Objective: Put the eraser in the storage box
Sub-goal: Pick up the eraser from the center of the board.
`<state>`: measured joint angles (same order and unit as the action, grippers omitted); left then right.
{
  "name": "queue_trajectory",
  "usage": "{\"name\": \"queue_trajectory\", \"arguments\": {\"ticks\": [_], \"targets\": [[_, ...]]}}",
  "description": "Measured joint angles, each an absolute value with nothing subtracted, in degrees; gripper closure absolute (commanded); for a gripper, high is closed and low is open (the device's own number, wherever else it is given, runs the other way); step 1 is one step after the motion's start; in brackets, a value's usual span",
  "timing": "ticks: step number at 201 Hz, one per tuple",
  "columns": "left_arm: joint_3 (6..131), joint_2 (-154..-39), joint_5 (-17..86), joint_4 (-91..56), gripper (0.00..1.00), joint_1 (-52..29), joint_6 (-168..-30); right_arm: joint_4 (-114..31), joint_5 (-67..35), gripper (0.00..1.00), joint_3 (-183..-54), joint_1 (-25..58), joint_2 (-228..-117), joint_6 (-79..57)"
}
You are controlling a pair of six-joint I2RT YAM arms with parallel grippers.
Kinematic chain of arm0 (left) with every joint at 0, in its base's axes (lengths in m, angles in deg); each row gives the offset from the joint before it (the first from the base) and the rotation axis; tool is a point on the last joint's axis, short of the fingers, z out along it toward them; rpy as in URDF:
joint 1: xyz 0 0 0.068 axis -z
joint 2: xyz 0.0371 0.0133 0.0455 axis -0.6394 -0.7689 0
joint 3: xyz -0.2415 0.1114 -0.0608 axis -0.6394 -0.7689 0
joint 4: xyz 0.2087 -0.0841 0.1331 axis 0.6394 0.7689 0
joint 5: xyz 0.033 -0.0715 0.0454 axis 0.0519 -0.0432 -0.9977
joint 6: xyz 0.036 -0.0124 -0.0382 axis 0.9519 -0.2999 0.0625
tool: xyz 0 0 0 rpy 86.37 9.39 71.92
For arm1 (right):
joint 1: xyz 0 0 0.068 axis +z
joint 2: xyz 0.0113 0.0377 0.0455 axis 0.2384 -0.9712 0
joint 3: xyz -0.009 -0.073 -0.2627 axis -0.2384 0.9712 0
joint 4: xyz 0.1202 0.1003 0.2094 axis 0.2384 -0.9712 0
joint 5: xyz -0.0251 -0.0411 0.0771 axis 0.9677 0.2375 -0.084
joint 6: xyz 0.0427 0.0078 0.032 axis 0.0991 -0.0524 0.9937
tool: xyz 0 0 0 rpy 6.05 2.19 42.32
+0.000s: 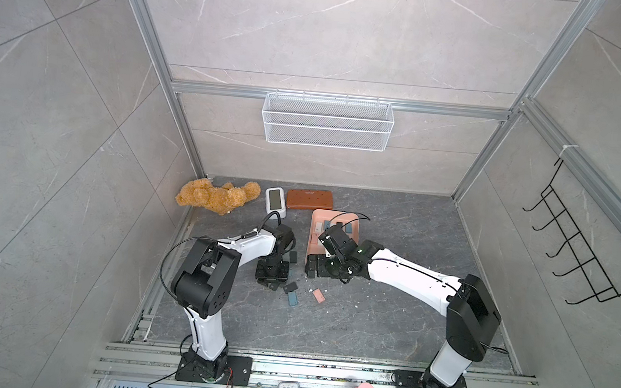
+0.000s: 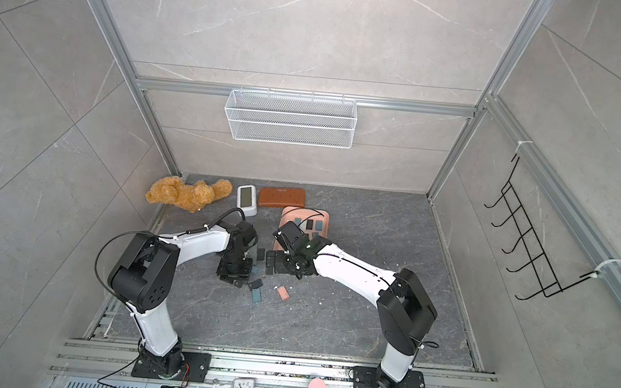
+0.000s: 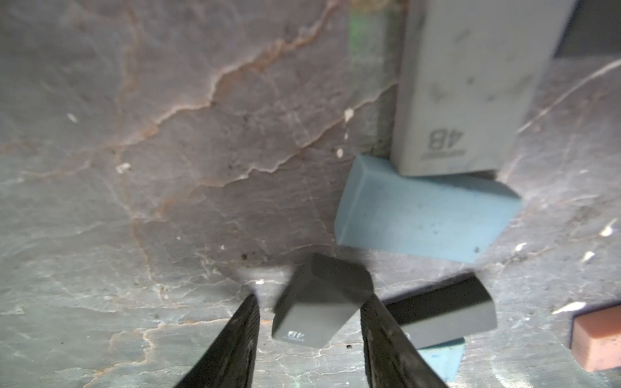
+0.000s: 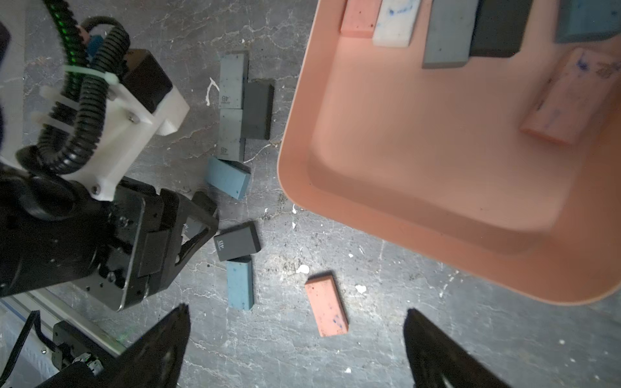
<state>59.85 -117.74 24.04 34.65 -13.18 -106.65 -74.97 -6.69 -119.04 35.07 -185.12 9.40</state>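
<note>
Found the dark grey eraser (image 3: 316, 312) between the fingers of the left gripper (image 3: 309, 299), outside the storage box (image 4: 386, 168). Placed it over the marbled table (image 3: 168, 134), among loose erasers (image 4: 232, 100) on the robot's left of the box. Traced the long axis roughly along the fingers but skewed: printed end toward the wrist camera, far end swung toward one finger (image 3: 383, 336) and toward a light-blue eraser (image 3: 420, 218) just beyond. Noted it tilted, not flat, and blurred. Saw the far corner touching that finger and a clear gap at the opposite finger (image 3: 238, 339): jaws partly apart, not clamped. Could not tell whether resting on the table or off it. Found the right gripper (image 4: 295, 309) spread wide near the box's corner, with a pink eraser (image 4: 326, 304) flat on the table just past its tips. Counted several erasers (image 4: 447, 37) already inside the box.
</note>
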Motion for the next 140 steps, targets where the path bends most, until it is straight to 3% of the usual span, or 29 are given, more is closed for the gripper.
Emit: {"name": "queue_trajectory", "arguments": {"ticks": [16,49,140], "targets": [[59.94,-117.80,23.95,34.54,0.55,-12.98,-106.46,-74.89,-6.66,0.00,-118.97,35.07,-185.03,9.40],[59.92,-117.80,24.01,33.67,0.74,-12.70,-106.20,-74.89,-6.51,0.00,-118.05,35.07,-184.11,9.45],[60.62,-117.21,24.08,33.76,0.85,-12.61,-106.76,-74.97,-6.21,0.00,-117.94,35.05,-182.01,10.45]]}}
